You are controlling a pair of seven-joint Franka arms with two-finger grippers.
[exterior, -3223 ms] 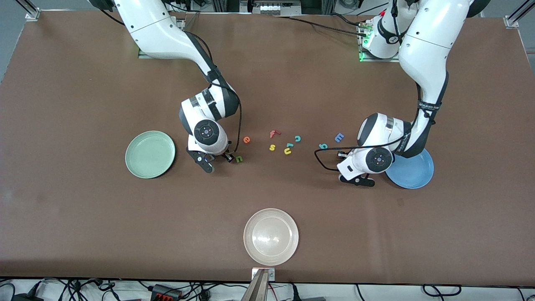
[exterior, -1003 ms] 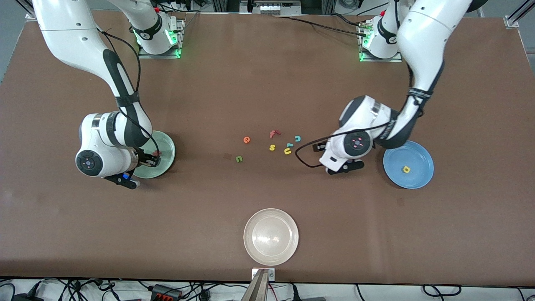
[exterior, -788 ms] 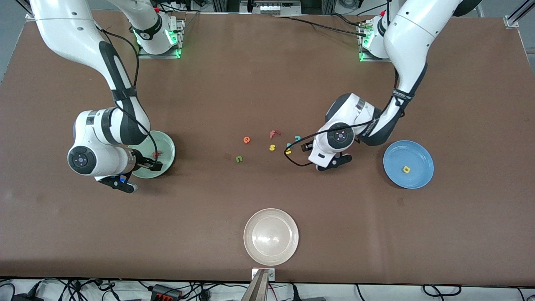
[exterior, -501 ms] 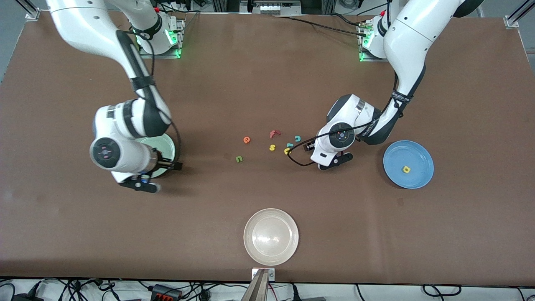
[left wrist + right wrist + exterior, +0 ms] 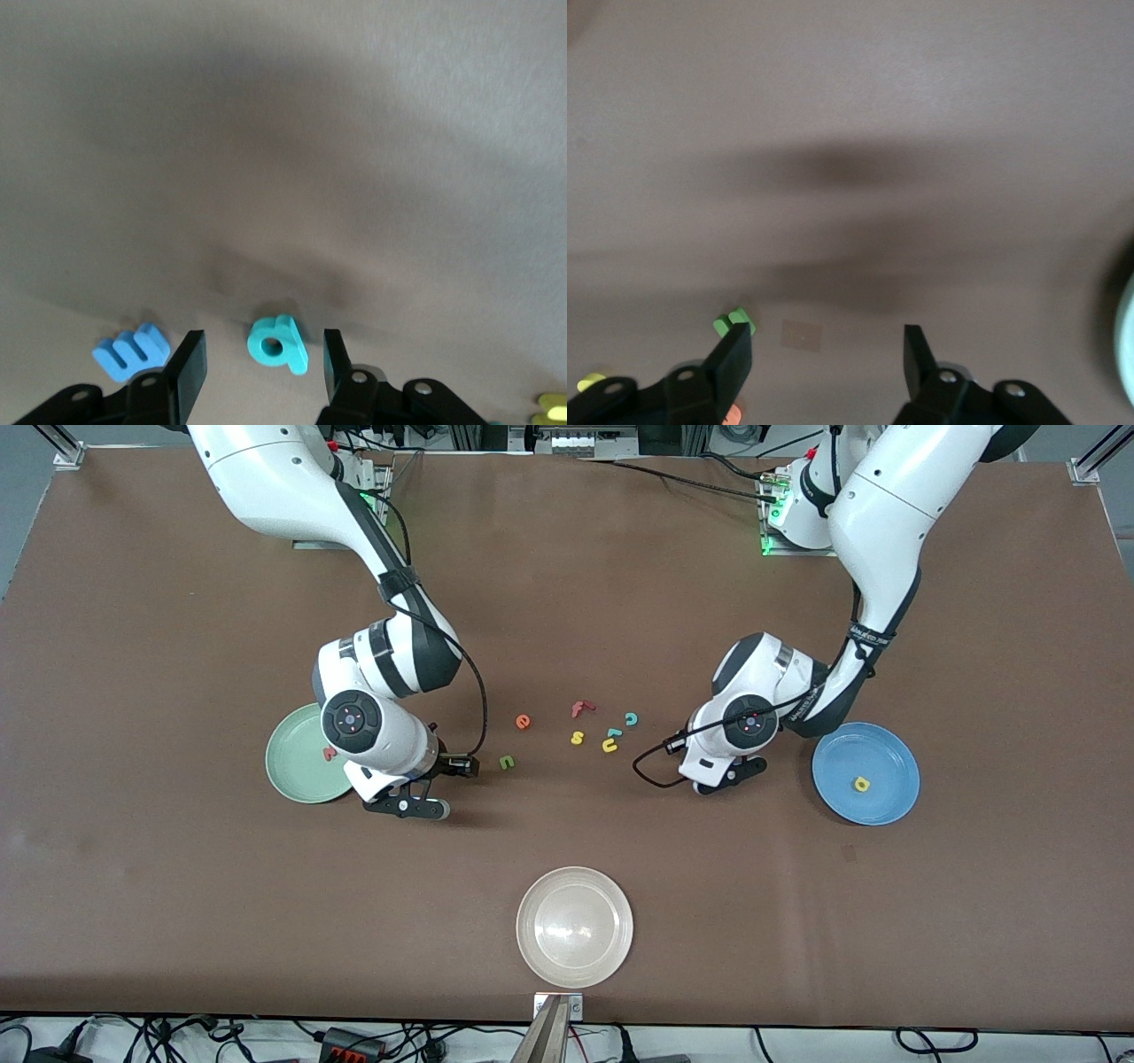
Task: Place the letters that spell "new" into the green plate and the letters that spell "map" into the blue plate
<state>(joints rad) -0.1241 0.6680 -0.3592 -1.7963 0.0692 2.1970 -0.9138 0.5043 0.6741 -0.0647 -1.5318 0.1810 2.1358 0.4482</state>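
Between the open fingers of my left gripper the teal p lies on the table with a gap on each side, and the blue m rests just outside one finger. The left hand hides both letters from the front. The yellow a lies in the blue plate. The pinkish-red w lies in the green plate. My right gripper is raised beside that plate, open and empty, with the green n just outside one finger. The orange e lies near the n.
A red f, yellow s, yellow u and teal c lie mid-table between the arms. A larger white plate sits near the front edge. The left arm's cable loops over the table.
The right arm swung from over the green plate, where the w stays, across to beside the n. The left hand went toward the letter cluster, then back a little toward the blue plate.
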